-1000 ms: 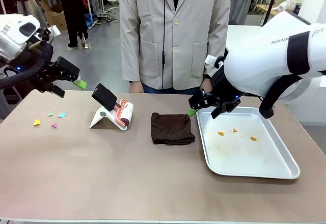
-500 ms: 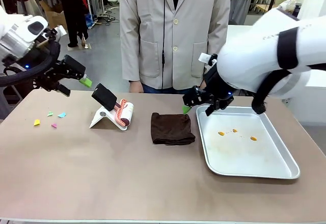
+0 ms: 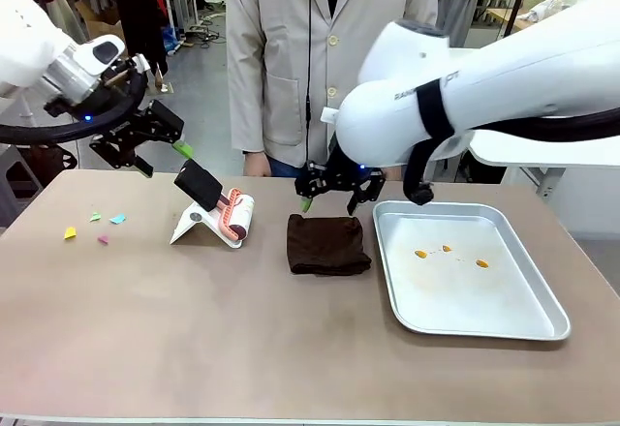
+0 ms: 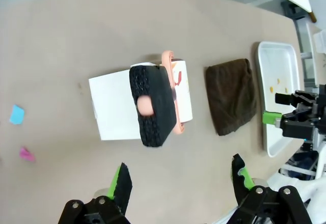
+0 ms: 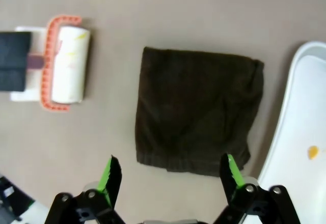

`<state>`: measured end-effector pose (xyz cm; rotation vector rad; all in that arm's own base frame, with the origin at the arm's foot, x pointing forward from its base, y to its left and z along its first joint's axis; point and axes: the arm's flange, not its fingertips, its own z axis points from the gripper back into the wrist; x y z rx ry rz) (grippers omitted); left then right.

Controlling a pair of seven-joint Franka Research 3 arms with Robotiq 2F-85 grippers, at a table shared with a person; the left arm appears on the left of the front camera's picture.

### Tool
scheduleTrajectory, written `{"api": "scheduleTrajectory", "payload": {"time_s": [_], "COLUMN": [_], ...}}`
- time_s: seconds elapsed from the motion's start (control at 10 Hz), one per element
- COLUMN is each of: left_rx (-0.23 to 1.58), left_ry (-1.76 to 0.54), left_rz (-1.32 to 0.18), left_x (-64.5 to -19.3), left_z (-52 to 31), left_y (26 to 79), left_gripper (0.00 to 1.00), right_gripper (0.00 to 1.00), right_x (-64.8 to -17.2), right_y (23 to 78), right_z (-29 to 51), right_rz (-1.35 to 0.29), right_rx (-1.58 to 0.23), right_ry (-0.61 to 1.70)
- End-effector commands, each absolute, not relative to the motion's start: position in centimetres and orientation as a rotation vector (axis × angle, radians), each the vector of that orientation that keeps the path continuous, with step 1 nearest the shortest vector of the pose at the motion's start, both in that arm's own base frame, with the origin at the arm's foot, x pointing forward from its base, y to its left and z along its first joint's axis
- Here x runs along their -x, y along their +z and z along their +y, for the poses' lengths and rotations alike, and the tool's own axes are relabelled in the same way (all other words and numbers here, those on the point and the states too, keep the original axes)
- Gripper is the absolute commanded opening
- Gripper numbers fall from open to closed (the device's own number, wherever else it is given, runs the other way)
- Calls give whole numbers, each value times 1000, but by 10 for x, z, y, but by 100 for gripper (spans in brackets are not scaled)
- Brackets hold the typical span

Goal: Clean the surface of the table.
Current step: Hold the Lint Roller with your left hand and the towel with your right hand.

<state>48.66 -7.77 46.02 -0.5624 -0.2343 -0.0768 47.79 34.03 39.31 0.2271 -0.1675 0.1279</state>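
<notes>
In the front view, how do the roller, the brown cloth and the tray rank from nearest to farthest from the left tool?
Starting from the left tool, which hangs open at the left:
1. the roller, close by on the left side.
2. the cloth, at the middle.
3. the tray, far over on the right side.

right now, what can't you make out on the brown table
front view: orange specks in the shiny silver metal tray, too small to identify
right wrist view: that tray is cut off by the right edge
every view: taupe table under the folded dark brown cloth, hidden by it
</notes>
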Motion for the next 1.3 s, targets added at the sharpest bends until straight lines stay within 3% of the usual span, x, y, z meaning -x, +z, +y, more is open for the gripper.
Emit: {"api": "scheduleTrajectory", "payload": {"time_s": [0.0, 0.5, 1.2], "left_rx": [550, 562, 602], "left_ry": [-33, 18, 36], "left_rz": [-211, -75, -64], "left_x": [-504, -527, -533], "left_z": [-88, -93, -96], "left_y": [460, 427, 409], "left_gripper": [100, 100, 100], "right_gripper": [100, 100, 100], "right_x": [-494, -524, -535], "right_y": [394, 366, 334], "right_z": [365, 353, 348], "right_rz": [-132, -62, 9], "right_rx": [-154, -125, 17], "right_ry": [85, 44, -107]}}
